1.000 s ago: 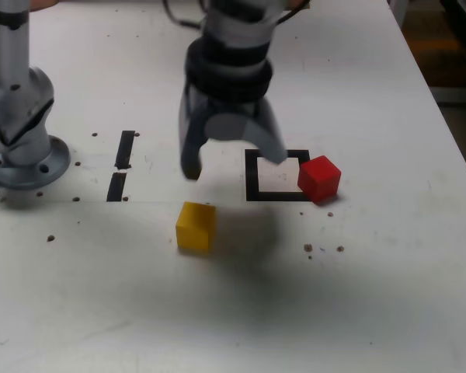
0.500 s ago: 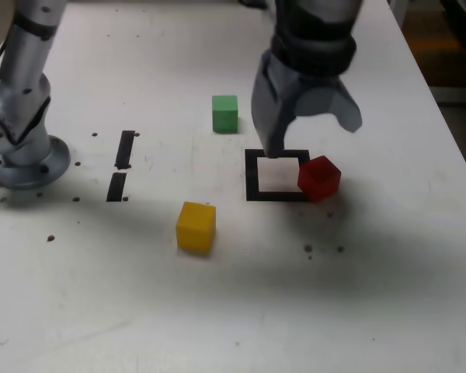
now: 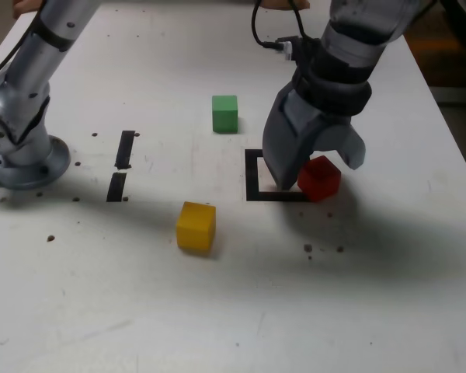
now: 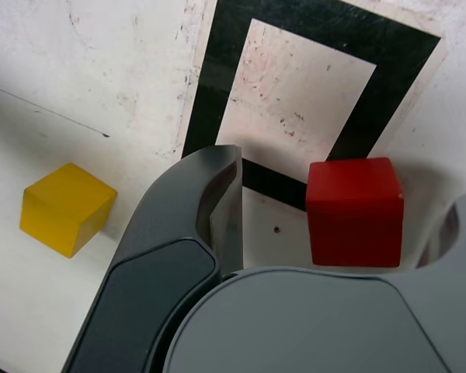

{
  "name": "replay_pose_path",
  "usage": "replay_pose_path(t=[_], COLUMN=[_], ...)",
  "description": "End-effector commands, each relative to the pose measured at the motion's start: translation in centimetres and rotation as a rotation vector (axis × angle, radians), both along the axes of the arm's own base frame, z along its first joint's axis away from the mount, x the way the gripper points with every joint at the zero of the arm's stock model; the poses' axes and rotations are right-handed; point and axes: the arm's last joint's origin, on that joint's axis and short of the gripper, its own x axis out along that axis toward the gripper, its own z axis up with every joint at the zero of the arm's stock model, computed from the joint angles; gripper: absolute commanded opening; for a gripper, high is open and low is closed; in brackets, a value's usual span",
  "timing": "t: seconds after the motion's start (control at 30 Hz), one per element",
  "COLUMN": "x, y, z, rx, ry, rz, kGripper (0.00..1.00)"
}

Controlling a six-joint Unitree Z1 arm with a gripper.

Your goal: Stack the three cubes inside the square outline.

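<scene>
Altogether three cubes: one red [image 4: 355, 225], one yellow [image 4: 66, 208], one green [image 3: 225, 114].

Colours and patterns observed

Solid green cube [image 3: 224, 114]; solid yellow cube [image 3: 196, 227]; solid red cube [image 4: 355, 213]; square outline of black tape [image 4: 220, 85] with white centre; two short black tape strips [image 3: 125, 149]; white tabletop [image 3: 101, 287], marked with dark specks; gripper [image 4: 330, 210] in dark and lighter grey; arm [image 3: 50, 47] silvery grey, banded black.

Matt black tape [image 3: 252, 177]; smooth grey claw [image 4: 318, 225], plastic-looking
</scene>
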Motion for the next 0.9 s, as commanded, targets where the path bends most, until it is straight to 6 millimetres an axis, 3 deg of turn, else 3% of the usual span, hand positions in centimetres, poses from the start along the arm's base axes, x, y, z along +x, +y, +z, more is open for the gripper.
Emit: replay_pose_path(t=[0.0,0.27,0.43,0.6,0.7,0.87], x=[0.3,1.3,1.4,0.9,-0.2,-2.7], y=[0.1,0.5,0.6,0.7,0.9,1.4], z=[-0.4,-1.2,-1.1,0.0,1.5,3.4], rx=[0.001,0.017,0.031,0.048,0.063,0.071], ry=[0.004,-0.019,-0.031,-0.046,-0.054,-0.050], rz=[0.005,0.003,-0.001,-0.007,-0.032,-0.130], kGripper=[0.81,0.41,0.37,0.23,0.17,0.17])
